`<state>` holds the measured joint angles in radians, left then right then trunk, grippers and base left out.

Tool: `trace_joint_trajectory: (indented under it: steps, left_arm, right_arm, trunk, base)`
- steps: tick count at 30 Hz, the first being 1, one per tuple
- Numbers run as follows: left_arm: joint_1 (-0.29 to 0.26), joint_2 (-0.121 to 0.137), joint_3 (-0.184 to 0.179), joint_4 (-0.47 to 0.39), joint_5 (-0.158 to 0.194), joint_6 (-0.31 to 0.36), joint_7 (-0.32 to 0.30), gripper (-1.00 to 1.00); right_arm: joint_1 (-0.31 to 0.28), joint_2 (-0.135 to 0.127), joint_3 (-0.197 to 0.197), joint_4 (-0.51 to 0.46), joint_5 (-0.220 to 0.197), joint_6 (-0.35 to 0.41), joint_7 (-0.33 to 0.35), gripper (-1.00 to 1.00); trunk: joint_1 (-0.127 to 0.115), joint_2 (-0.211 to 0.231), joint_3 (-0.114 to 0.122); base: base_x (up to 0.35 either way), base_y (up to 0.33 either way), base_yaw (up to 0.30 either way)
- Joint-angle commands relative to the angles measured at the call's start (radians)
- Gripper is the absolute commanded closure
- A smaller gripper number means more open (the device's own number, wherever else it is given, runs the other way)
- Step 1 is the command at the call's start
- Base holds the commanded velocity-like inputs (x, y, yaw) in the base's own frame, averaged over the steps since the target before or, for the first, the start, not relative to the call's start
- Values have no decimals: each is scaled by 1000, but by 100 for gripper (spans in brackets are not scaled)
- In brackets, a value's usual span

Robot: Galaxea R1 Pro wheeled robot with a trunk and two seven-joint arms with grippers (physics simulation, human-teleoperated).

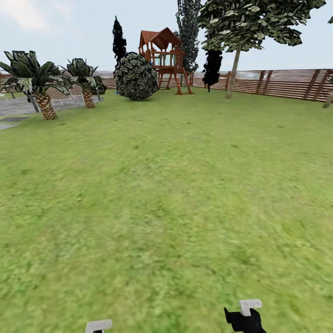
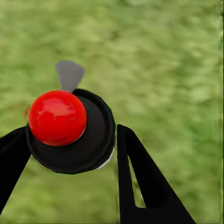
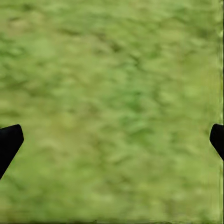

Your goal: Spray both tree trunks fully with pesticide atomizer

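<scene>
The pesticide atomizer point(image 2: 70, 133) has a black round cap, a shiny red ball on top and a grey nozzle tab. My left gripper point(image 2: 70, 158) is shut on it, one black finger point(image 2: 140, 177) on each side, above blurry green grass. My right gripper point(image 3: 112, 140) is open over bare grass, its two black fingertips wide apart with nothing between them. In the head view a tall tree point(image 1: 249, 21) stands far ahead on the right by the fence, its straight pale trunk point(image 1: 232, 76) bare below the crown. A second slanted trunk point(image 1: 328, 100) shows at the right edge.
The grass floor point(image 1: 166, 199) stretches ahead to a brown slat fence point(image 1: 286, 83). Two short palms point(image 1: 44, 101) stand at the left beside grey paving point(image 1: 18, 108). A round bush point(image 1: 135, 76) and a red wooden play tower point(image 1: 164, 58) stand at the back.
</scene>
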<state>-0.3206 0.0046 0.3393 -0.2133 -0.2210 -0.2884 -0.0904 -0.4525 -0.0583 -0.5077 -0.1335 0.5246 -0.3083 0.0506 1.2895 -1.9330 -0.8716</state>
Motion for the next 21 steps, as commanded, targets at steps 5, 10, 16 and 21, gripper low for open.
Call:
trace_joint_trajectory:
  steps: [5, 10, 16, 21]
  left_arm:
    - [0, 0, 0, 0, 0, 0, 0, 100]
    - [0, 0, 0, 0, 0, 0, 0, 100]
    - [0, 0, 0, 0, 0, 0, 0, 100]
    - [0, 0, 0, 0, 0, 0, 0, 100]
  right_arm:
    - [0, 0, 0, 0, 0, 0, 0, -100]
    - [0, 0, 0, 0, 0, 0, 0, -100]
    - [0, 0, 0, 0, 0, 0, 0, -100]
    - [0, 0, 0, 0, 0, 0, 0, -100]
  trunk:
    - [0, 0, 0]
    - [0, 0, 0]
    - [0, 0, 0]
    - [0, 0, 0]
  base:
    - [0, -274, -266]
    - [0, -273, -266]
    - [0, -274, -266]
    - [0, -274, -266]
